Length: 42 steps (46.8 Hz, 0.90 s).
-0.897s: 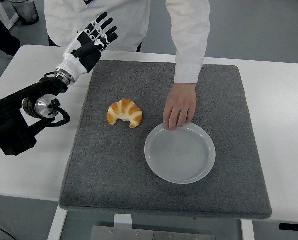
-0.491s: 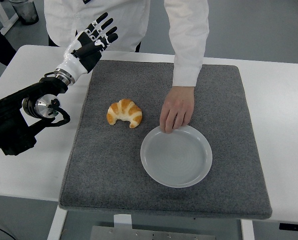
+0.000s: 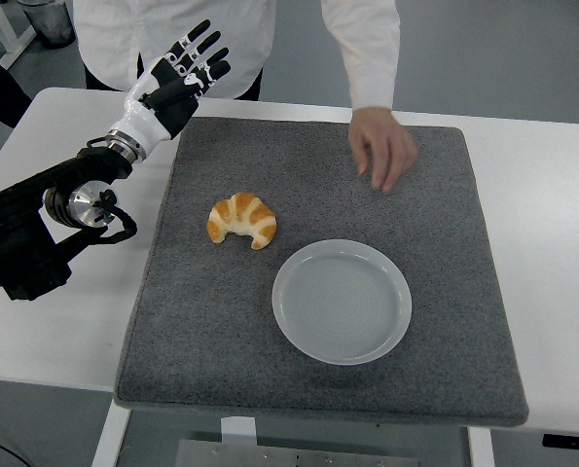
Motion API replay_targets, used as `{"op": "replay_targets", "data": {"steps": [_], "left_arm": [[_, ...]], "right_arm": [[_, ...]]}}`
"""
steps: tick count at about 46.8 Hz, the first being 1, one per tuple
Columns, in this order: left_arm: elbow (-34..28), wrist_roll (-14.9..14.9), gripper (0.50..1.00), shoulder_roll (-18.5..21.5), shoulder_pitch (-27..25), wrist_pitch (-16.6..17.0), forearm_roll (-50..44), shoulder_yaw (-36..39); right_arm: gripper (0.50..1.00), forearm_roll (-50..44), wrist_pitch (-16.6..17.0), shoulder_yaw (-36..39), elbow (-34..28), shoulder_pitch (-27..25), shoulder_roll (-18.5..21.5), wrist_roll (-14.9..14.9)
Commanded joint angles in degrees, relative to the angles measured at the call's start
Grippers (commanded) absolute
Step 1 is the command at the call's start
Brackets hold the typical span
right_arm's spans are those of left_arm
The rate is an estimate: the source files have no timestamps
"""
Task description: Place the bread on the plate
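- Since a moment ago, the person's hand (image 3: 381, 146) has let go of the plate (image 3: 342, 302) and pulled back toward the far side of the mat; the plate now sits a little nearer the croissant than it did and is no longer being touched.
- Head view, the bread: the croissant (image 3: 242, 220) lies on the grey mat (image 3: 318, 175), left of centre, its curved back toward the far edge and its two tips pointing toward the near side. It is close to the plate's upper-left rim but clearly apart from it.
- Head view, the robot: the left hand (image 3: 177, 78) is raised over the mat's far-left corner, fingers (image 3: 199, 37) spread wide and straight, holding nothing. The croissant sits well apart from those fingers, nearer to the camera and to the right of them. The right arm is nowhere to be seen.
- Handling, as I'd judge it: the croissant looks light, soft and flaky, so a hard squeeze would crush it or shed crumbs. The thick middle of the arc seems the sensible place to take hold, thumb on one flank and fingers on the other, since the thin tips could tear off.
- From where it lies, only a short carry to the right and toward the near edge would bring it over the plate, which stands empty.
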Motion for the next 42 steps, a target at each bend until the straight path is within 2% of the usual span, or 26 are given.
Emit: {"op": "replay_targets", "data": {"steps": [1, 11, 19, 27, 35, 42], "left_arm": [[0.0, 0.1, 0.994, 0.2, -0.2, 0.0, 0.0, 0.1], [-1.4, 0.3, 0.994, 2.9, -2.3, 0.5, 0.0, 0.5], [-6.7, 0.7, 0.992, 7.3, -5.9, 2.0, 0.1, 1.5], [-9.5, 1.1, 0.992, 11.5, -17.4, 5.4, 0.0, 14.1], [-11.4, 5.6, 0.992, 13.2, -28.9, 7.6, -0.4, 28.0], [-16.9, 8.3, 0.99, 15.5, -36.7, 10.0, -0.4, 37.1]], "right_arm": [[0.952, 0.0, 0.0, 0.0, 0.0, 0.0, 0.0, 0.0], [0.952, 0.0, 0.0, 0.0, 0.0, 0.0, 0.0, -0.1], [0.952, 0.0, 0.1, 0.1, 0.0, 0.0, 0.0, 0.0], [0.952, 0.0, 0.0, 0.0, 0.0, 0.0, 0.0, 0.0], [0.952, 0.0, 0.0, 0.0, 0.0, 0.0, 0.0, 0.0], [0.952, 0.0, 0.0, 0.0, 0.0, 0.0, 0.0, 0.0]]}}
